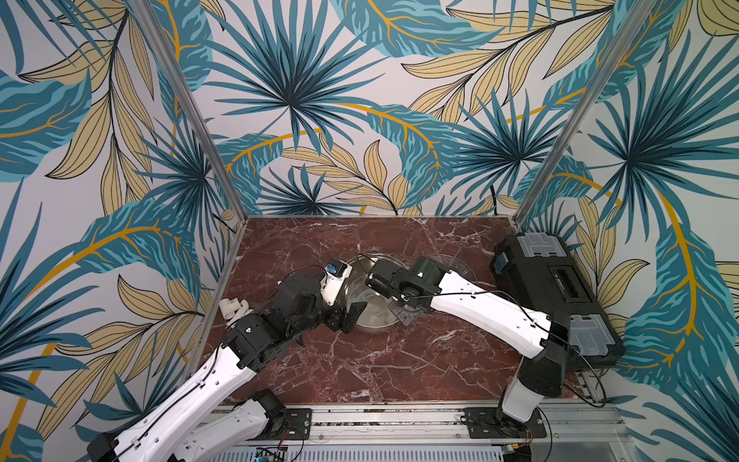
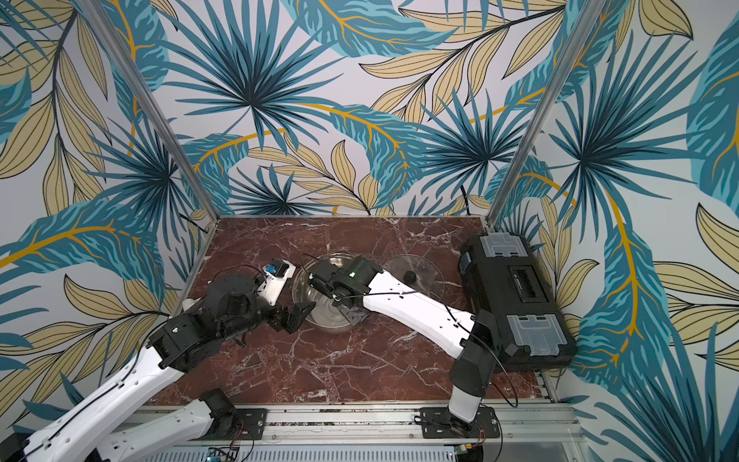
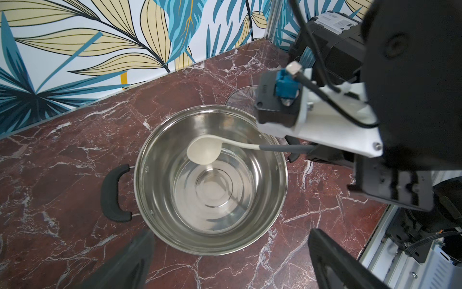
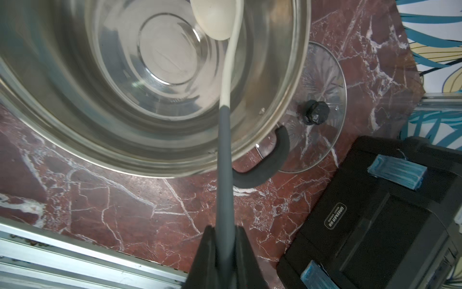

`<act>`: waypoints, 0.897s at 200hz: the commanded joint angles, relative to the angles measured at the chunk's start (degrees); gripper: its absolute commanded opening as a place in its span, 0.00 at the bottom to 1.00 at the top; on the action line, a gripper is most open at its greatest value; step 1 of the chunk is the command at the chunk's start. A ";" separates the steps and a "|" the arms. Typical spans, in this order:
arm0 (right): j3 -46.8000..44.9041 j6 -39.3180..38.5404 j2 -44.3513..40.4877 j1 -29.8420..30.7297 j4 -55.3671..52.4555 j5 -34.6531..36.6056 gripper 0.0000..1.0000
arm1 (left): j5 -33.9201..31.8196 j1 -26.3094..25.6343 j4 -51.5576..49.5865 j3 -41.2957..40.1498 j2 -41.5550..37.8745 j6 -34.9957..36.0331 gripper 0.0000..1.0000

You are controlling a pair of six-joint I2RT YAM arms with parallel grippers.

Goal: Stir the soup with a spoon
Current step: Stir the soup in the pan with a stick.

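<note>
A round stainless-steel pot (image 3: 162,150) with two black side handles stands mid-table, seen in both top views (image 1: 370,320) (image 2: 324,320). No soup shows; its inside (image 4: 100,125) is bare and shiny. My right gripper (image 4: 225,230) is shut on the grey handle of the spoon (image 4: 225,150). The spoon's cream-white bowl (image 3: 203,152) hangs inside the pot, above the bottom. The right gripper (image 1: 404,312) sits over the pot's right rim. My left gripper (image 3: 231,234) is open and empty, its jaws wide apart at the pot's near-left side (image 1: 352,316).
A clear glass lid (image 2: 414,276) with a black knob lies flat just right of the pot (image 4: 322,100). A black toolbox (image 1: 560,288) fills the table's right edge. White pipe pieces (image 1: 234,310) lie at the left edge behind the left arm.
</note>
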 commanded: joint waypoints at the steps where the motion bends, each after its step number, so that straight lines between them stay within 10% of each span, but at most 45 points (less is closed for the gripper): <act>1: 2.71 -0.29 1.36 1.69 1.13 -3.12 0.00 | 0.55 0.21 0.42 -0.18 -0.51 -0.53 1.00; 179: -15.63 1.71 -13.56 -1.53 -0.29 0.56 0.00 | 1.10 0.24 0.17 -1.01 -1.16 -0.84 1.00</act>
